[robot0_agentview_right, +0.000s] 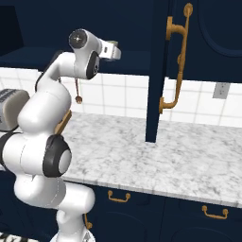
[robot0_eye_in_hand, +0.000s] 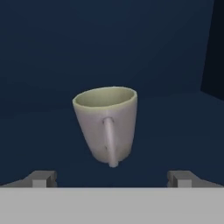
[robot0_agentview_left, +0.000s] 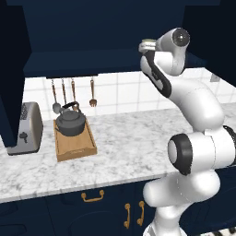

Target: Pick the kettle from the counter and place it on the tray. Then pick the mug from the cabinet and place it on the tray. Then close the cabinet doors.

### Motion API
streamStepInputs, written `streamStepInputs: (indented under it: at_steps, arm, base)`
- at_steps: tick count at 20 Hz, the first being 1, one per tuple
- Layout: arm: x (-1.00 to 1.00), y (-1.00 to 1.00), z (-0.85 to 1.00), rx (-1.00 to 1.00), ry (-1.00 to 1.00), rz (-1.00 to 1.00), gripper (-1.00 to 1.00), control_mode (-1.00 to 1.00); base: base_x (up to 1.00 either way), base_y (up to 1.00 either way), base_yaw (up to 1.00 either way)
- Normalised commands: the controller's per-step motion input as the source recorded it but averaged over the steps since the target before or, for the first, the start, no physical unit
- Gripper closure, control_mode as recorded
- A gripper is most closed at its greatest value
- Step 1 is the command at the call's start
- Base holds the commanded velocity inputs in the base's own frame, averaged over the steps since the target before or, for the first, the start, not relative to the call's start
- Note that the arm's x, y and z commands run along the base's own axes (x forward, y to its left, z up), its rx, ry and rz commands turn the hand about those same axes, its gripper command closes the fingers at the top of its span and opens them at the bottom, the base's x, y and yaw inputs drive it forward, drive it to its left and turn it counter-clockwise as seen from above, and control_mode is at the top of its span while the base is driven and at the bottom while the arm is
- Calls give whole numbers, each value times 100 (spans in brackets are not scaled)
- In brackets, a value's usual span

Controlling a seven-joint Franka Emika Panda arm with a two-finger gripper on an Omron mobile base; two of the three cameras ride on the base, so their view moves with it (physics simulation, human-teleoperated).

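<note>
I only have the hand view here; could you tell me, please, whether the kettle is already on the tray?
Observer: Yes, the kettle sits on the tray, beside the toaster.
Operator: Are the cabinet doors open?
Observer: Yes; the right door stands swung out over the counter.
Operator: Where is the arm reaching?
Observer: Up into the cabinet; its open tool faces the mug on the shelf.

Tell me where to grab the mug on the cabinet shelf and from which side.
Probably grip the mug across its body, coming straight in from the front. It stands upright on the cabinet shelf with its handle facing the open gripper, so the fingers can close on the sides.
</note>
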Motion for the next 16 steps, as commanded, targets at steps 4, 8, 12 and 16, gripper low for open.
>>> streamStepInputs:
  at_steps: [4, 8, 12, 16]
  arm:
    - [15, -10, 0, 0, 1, 0, -100, -100]
    - [13, -1, -6, 0, 4, 0, -100, -100]
    - [14, 0, -6, 0, 7, 1, -100, -100]
    - [17, 0, -3, 0, 2, 5, -100, -100]
  base:
    - [0, 0, 0]
    - [0, 0, 0]
    - [0, 0, 0]
    - [0, 0, 0]
